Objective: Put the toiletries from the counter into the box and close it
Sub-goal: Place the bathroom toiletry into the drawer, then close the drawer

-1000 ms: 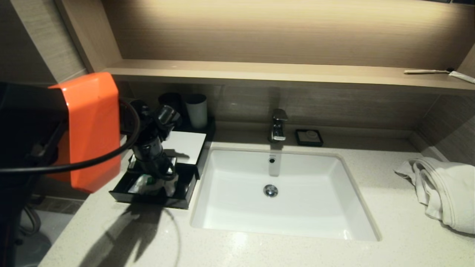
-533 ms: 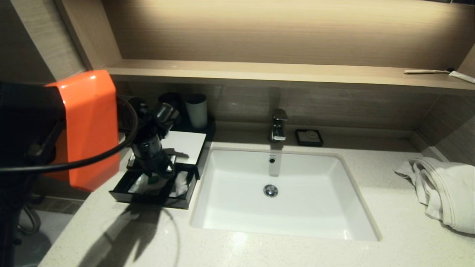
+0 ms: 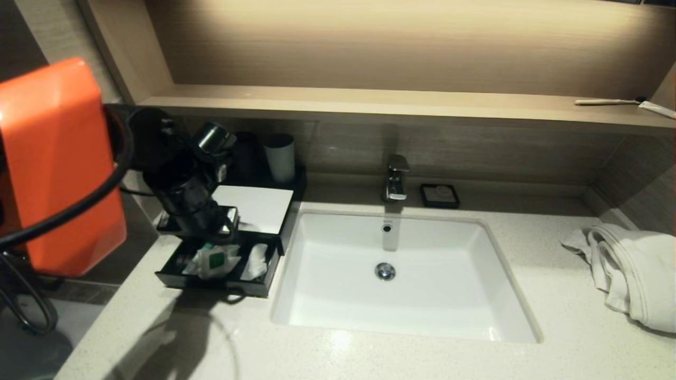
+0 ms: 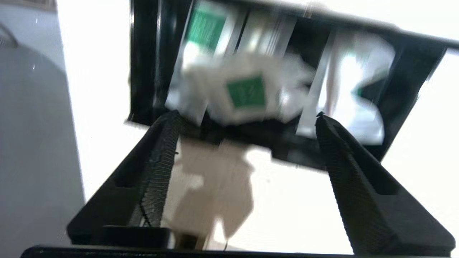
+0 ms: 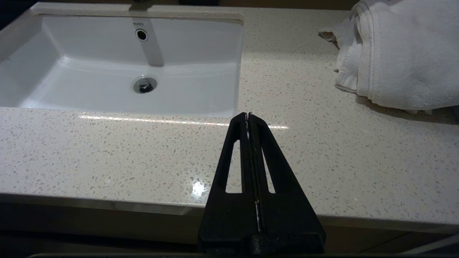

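Observation:
A black box (image 3: 211, 285) with a white top stands left of the sink, its drawer pulled out toward me. A white packet with a green label (image 3: 214, 259) and a second white packet (image 3: 257, 261) lie in the drawer. My left gripper (image 3: 211, 232) hangs just above the drawer's back part, open and empty. In the left wrist view the gripper (image 4: 245, 118) has its jaws wide apart, with the green-label packet (image 4: 247, 91) and the box's wall (image 4: 143, 71) beyond them. My right gripper (image 5: 248, 115) is shut and empty over the counter's front edge.
The white sink (image 3: 391, 316) and faucet (image 3: 396, 182) are at the middle. Two cups (image 3: 280, 155) stand behind the box. A soap dish (image 3: 439, 195) is by the faucet. A white towel (image 3: 628, 269) lies at the right. A toothbrush (image 3: 607, 102) rests on the shelf.
My left arm has risen out of the drawer. The green-label packet now lies uncovered in the drawer. The right arm has not moved.

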Available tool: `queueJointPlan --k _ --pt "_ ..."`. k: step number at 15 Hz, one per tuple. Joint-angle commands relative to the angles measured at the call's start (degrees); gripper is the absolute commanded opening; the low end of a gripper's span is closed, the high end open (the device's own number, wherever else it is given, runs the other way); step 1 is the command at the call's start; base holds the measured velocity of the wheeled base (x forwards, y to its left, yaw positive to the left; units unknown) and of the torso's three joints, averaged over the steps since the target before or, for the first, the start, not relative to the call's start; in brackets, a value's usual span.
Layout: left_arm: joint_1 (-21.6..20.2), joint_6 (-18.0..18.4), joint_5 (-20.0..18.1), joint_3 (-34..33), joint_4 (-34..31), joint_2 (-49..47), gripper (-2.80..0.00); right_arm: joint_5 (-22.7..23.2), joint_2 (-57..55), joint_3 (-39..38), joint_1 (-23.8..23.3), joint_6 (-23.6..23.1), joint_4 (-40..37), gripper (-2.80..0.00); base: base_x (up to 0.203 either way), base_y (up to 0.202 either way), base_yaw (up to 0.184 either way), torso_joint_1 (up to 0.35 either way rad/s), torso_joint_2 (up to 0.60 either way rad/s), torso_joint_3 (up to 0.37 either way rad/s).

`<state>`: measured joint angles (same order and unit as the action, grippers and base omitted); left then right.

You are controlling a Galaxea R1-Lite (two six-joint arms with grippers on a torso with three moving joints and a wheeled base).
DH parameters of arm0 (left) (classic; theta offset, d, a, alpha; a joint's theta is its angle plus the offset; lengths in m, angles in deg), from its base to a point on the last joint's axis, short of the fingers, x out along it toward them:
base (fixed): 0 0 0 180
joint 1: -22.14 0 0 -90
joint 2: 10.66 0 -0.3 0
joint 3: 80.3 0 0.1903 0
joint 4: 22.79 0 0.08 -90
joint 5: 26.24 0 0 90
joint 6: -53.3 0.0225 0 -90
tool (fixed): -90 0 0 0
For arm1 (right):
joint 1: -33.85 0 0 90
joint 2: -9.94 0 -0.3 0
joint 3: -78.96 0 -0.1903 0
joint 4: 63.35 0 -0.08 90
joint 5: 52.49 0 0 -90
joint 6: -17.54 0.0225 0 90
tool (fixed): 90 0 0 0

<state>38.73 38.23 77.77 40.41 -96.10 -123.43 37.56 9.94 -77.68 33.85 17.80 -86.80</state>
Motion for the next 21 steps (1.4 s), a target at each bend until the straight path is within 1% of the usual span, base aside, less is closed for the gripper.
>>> queueJointPlan --k 1,3,4,6,8,10,12,14,18,21 --pt "0.02 -0.13 -0.32 -3.27 -0.94 5.04 0.00 0.04 0.00 0.00 0.00 0.00 -0.01 -2.80 0.000 0.000 0.000 0.000 0.00 0.000" --pt "0.02 -0.10 -1.55 -8.24 -0.96 7.72 0.00 0.04 0.00 0.00 0.00 0.00 -0.01 -2.80 0.000 0.000 0.000 0.000 0.00 0.000" --pt "0.01 -0.08 -2.21 -11.13 -0.87 9.10 -2.80 0.04 0.00 0.00 0.00 0.00 -0.01 -2.80 0.000 0.000 0.000 0.000 0.00 0.000" --pt "0.00 -0.07 -3.59 -17.79 -0.08 11.95 -2.80 0.04 0.00 0.00 0.00 0.00 -0.01 -2.80 0.000 0.000 0.000 0.000 0.00 0.000" --pt "0.01 -0.05 -4.60 -23.98 2.02 13.98 -2.80 0.04 0.00 0.00 0.00 0.00 -0.01 -2.80 0.000 0.000 0.000 0.000 0.00 0.000" --pt "0.02 -0.05 -5.12 -29.50 6.35 13.89 -2.80 0.04 0.00 0.00 0.00 0.00 -0.01 -2.80 0.000 0.000 0.000 0.000 0.00 0.000" --pt "0.02 -0.05 -5.12 -32.73 12.25 11.67 -2.80 0.04 0.00 0.00 0.00 0.00 -0.01 -2.80 0.000 0.000 0.000 0.000 0.00 0.000" --pt "0.02 -0.05 -5.04 -33.82 16.37 8.94 -2.80 0.04 0.00 0.00 0.00 0.00 -0.01 -2.80 0.000 0.000 0.000 0.000 0.00 0.000" --pt "-0.05 -0.13 -4.88 -32.35 20.41 3.91 -2.80 0.04 0.00 0.00 0.00 0.00 -0.01 -2.80 0.000 0.000 0.000 0.000 0.00 0.000" --pt "-0.22 -0.14 -4.79 -29.65 21.14 0.75 -2.80 0.04 0.00 0.00 0.00 0.00 -0.01 -2.80 0.000 0.000 0.000 0.000 0.00 0.000"
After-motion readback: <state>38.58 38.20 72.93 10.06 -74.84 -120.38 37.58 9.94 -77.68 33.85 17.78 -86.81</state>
